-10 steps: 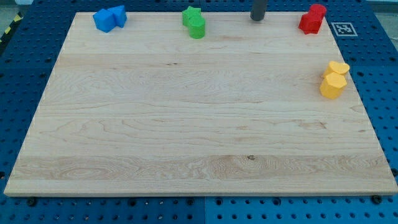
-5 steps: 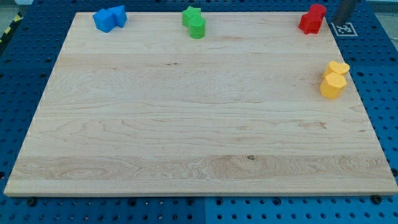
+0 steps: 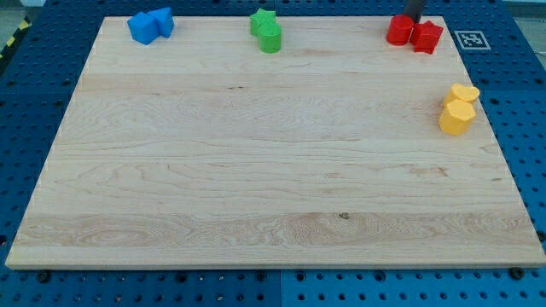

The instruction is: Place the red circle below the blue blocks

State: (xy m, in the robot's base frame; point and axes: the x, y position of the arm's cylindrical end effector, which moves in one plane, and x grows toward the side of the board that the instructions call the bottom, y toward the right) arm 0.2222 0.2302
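Note:
The red circle (image 3: 399, 31) sits at the board's top right, touching a second red block (image 3: 427, 37) on its right. My tip (image 3: 413, 19) is at the view's top edge, just above and between the two red blocks. Two blue blocks (image 3: 150, 24) sit together at the board's top left, far from the red circle.
Two green blocks (image 3: 267, 31) sit at the top middle. Two yellow blocks (image 3: 458, 108) sit near the right edge. The wooden board (image 3: 273, 170) lies on a blue perforated table; a marker tag (image 3: 472, 38) is at the top right.
My tip went from the top middle to the right past the red blocks, then back left. The red circle has shifted left, and now lies beside the other red block.

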